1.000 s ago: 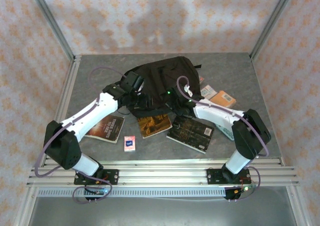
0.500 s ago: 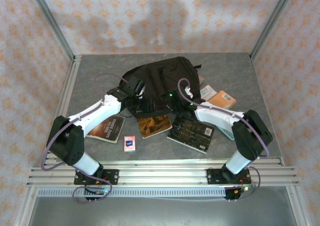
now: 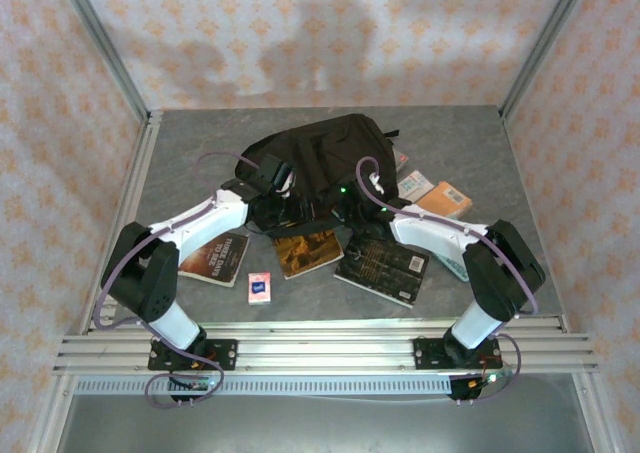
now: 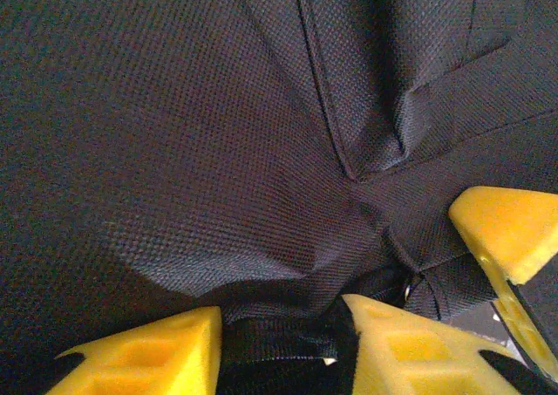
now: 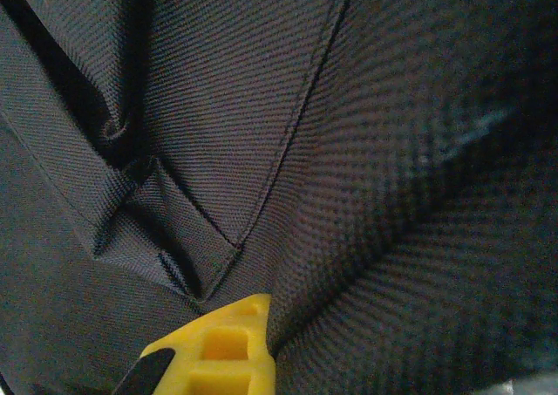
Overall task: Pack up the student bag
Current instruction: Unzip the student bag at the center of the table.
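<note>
One student bag (image 3: 335,153): black backpack slumped on the table (image 3: 480,138), middle to far side; both arms meet its near edge.
Bag opening: hidden from above; I cannot tell whether any zipper is undone.
Left gripper (image 4: 281,323): at the bag's near left edge. Its yellow fingers stand apart with a fold of black cloth and strap between them; I cannot tell whether they pinch it.
Right gripper (image 3: 345,205): at the bag's near right edge, jaws together. One yellow finger (image 5: 222,347) lies against the weave; I cannot tell whether any cloth is caught.
Brown book (image 3: 308,251): flat on the table just in front of the bag, between the arms.
Dark book (image 3: 382,265): beside the brown one, by the right forearm.
Lettered book (image 3: 215,258): partly under the left arm.
Small card box (image 3: 259,288): near the front edge, apart from the bag.
Orange book (image 3: 447,198), pale book (image 3: 415,185): just right of the bag.
Done so far: judging by the items outside, little or nothing is packed.
Left to do: likely open the bag, then load each item.
</note>
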`<action>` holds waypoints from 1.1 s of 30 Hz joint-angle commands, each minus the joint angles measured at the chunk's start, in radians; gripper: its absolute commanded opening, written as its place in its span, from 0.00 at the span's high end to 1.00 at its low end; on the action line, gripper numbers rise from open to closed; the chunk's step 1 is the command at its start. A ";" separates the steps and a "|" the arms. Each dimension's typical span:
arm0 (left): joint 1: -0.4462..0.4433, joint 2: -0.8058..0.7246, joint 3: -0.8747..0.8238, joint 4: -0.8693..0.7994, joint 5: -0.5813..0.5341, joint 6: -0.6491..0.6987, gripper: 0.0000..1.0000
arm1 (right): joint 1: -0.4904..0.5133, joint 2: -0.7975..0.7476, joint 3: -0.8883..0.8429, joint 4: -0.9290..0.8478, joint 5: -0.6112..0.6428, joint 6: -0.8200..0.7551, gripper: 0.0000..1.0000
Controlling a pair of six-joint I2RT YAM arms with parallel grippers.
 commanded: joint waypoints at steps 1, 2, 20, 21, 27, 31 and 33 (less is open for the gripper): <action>0.001 0.027 -0.001 0.027 0.013 -0.014 0.64 | 0.005 -0.006 -0.001 0.052 -0.034 -0.025 1.00; 0.001 0.030 0.003 0.025 0.005 -0.014 0.66 | 0.005 -0.004 0.000 0.050 -0.034 -0.026 1.00; 0.025 -0.009 0.023 -0.041 -0.139 -0.027 1.00 | 0.006 -0.010 0.007 -0.013 0.028 -0.046 1.00; 0.027 -0.022 0.021 -0.046 -0.148 -0.025 1.00 | 0.005 -0.012 0.008 -0.022 0.039 -0.049 1.00; 0.031 -0.110 0.029 -0.102 -0.227 -0.001 1.00 | 0.005 -0.018 0.010 -0.055 0.080 -0.060 1.00; 0.033 -0.169 0.017 -0.126 -0.275 0.006 1.00 | 0.005 -0.012 0.010 -0.059 0.087 -0.057 1.00; 0.036 -0.191 0.003 -0.126 -0.283 0.003 1.00 | 0.004 -0.013 0.010 -0.063 0.092 -0.058 1.00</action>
